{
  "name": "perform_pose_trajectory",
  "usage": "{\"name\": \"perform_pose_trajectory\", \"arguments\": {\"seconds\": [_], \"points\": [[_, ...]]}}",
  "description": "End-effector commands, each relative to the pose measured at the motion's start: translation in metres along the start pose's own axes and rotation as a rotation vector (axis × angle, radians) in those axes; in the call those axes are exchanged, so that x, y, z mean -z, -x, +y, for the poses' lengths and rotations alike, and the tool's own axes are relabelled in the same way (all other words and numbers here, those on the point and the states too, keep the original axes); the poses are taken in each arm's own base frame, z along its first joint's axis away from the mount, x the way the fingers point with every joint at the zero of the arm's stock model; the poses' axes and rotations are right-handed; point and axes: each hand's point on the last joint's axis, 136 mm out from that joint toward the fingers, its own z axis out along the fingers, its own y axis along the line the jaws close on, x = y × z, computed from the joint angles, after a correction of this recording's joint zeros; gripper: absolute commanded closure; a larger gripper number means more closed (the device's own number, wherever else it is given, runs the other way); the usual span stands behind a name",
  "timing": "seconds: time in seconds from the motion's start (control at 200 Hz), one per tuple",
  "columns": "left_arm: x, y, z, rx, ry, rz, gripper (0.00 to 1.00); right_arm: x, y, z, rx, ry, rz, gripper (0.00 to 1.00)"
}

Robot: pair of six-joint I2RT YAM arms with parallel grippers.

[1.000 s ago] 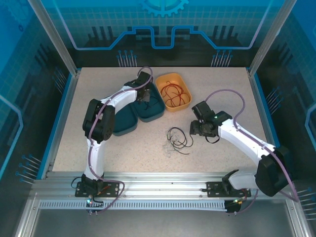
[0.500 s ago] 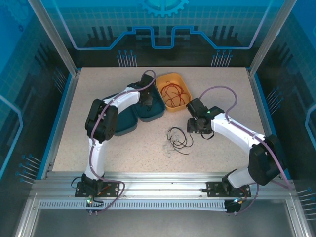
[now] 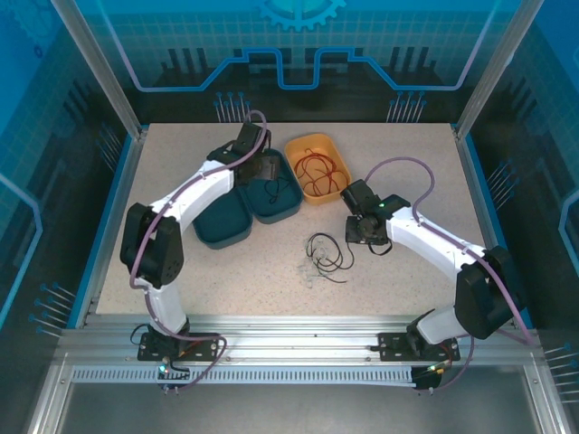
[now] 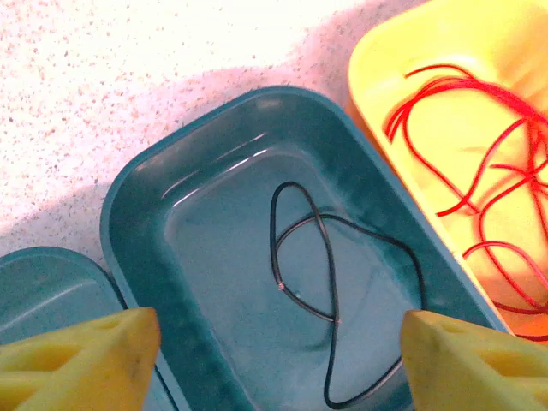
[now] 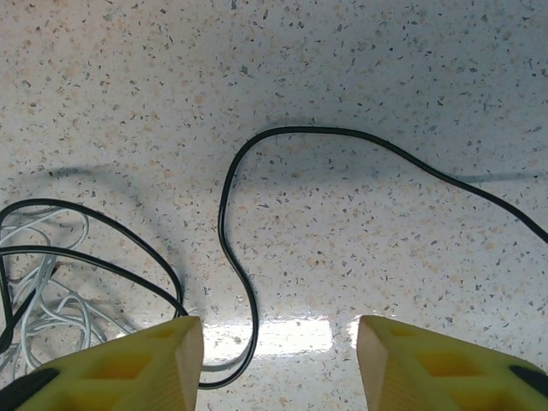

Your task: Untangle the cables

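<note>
One black cable (image 4: 332, 291) lies as a loose loop on the floor of a teal tray (image 4: 145, 223). My left gripper (image 4: 278, 368) hangs open above it, holding nothing, and in the top view the left gripper (image 3: 264, 170) is over the same tray (image 3: 291, 206). A red cable (image 4: 479, 171) is coiled in the yellow tray (image 3: 318, 145) beside it. On the table a second black cable (image 5: 235, 248) tangles with a whitish cable (image 5: 47, 304). My right gripper (image 5: 278, 368) is open low over the table, with the black cable's bend just inside its left finger (image 5: 137, 368).
A second teal tray (image 3: 226, 231) sits to the left of the first. The table tangle (image 3: 324, 256) lies mid-table, left of the right gripper (image 3: 355, 237). A blue rim and metal posts bound the speckled table (image 3: 416, 163).
The left jaws have opened and the left arm has swung back to the left; the black cable lies loose in the teal tray. The right gripper has barely moved, jaws narrowing slightly.
</note>
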Motion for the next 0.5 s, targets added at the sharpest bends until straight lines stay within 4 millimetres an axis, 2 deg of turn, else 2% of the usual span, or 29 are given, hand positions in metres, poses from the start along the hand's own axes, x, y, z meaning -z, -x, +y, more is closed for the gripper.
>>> {"name": "perform_pose_trajectory", "arguments": {"seconds": [0.0, 0.1, 0.27, 0.49], "points": [[0.016, 0.003, -0.008, 0.030, -0.059, -0.030, 0.19, 0.006, 0.002, -0.001, -0.008, -0.020, -0.008, 0.52], [0.030, 0.008, -0.011, 0.052, -0.094, -0.073, 0.01, 0.000, 0.001, 0.001, -0.010, -0.028, 0.003, 0.56], [0.058, 0.017, -0.009, 0.092, -0.137, -0.177, 0.01, -0.017, 0.001, 0.006, -0.006, -0.036, 0.031, 0.59], [0.085, 0.015, -0.001, 0.118, -0.161, -0.258, 0.01, -0.045, -0.002, 0.013, -0.001, -0.047, 0.090, 0.64]]}}
